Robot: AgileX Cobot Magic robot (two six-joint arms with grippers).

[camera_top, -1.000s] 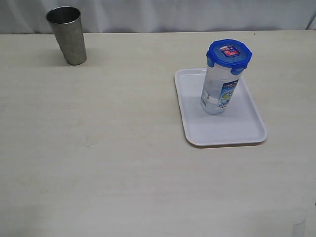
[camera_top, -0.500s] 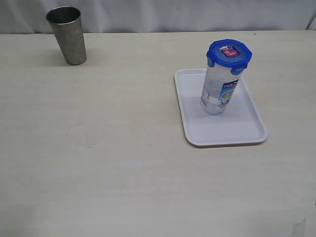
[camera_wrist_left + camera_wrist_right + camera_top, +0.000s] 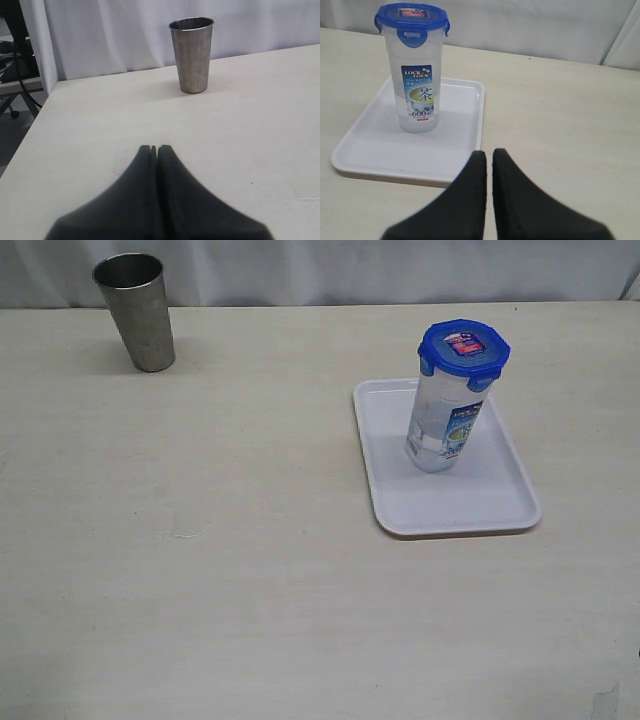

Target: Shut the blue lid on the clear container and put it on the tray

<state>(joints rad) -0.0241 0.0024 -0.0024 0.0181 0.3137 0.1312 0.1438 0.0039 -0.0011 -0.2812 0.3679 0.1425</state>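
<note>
Left claw (image 3: 154,149) and right claw (image 3: 489,152) are closed, holding nothing. The container (image 3: 440,430) (lid (image 3: 464,347) on) stands on the tray (image 3: 450,502)

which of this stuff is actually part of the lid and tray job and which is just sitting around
Part of the job:
- small round blue plastic lid, on top of the container
- tall clear plastic container with a printed label, upright on the tray
- flat white rectangular plastic tray

Just lying about:
- grey metal cup, standing alone on the beige table, well apart from the tray
</note>
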